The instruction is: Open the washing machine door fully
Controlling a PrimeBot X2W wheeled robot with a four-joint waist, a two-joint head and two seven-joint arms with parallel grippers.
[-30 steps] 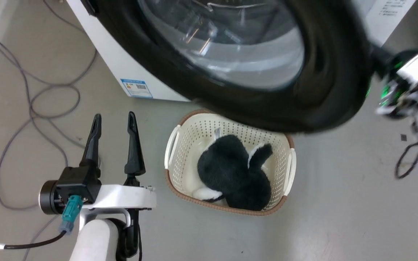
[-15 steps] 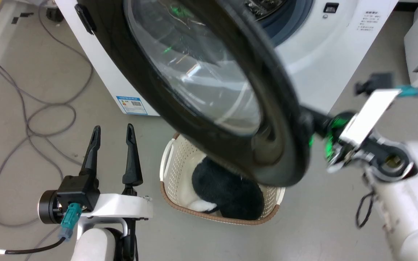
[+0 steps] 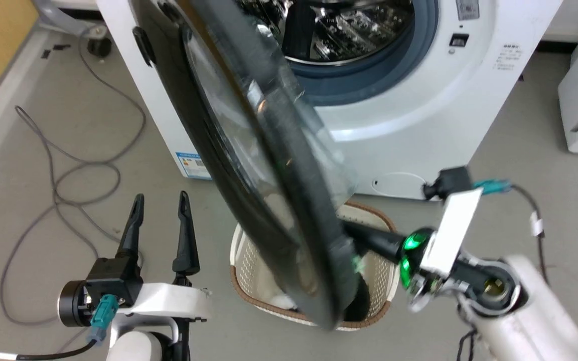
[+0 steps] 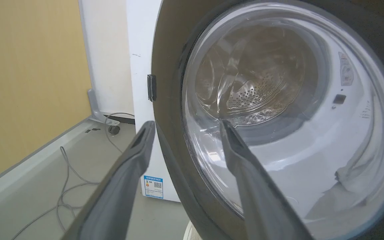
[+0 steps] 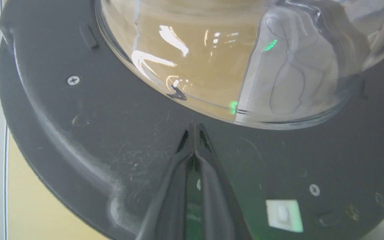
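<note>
In the head view the washing machine door (image 3: 281,150) stands nearly edge-on, from the upper left to the bottom centre of the frame. It looks about half open, above the laundry basket (image 3: 375,214). Your right gripper (image 3: 364,236) has its fingers pressed together, holding nothing. The tips touch the door's black inner ring just below the glass bowl (image 5: 212,60). Push there, and let the wrist follow the arc around the hinge side at the upper left, so the tips do not slide onto the glass or off the rim. The left gripper (image 3: 158,215), with fingers spread and empty, is at the lower left on the door's outer side. I judge it is in the swing path, so move it away first.
</note>
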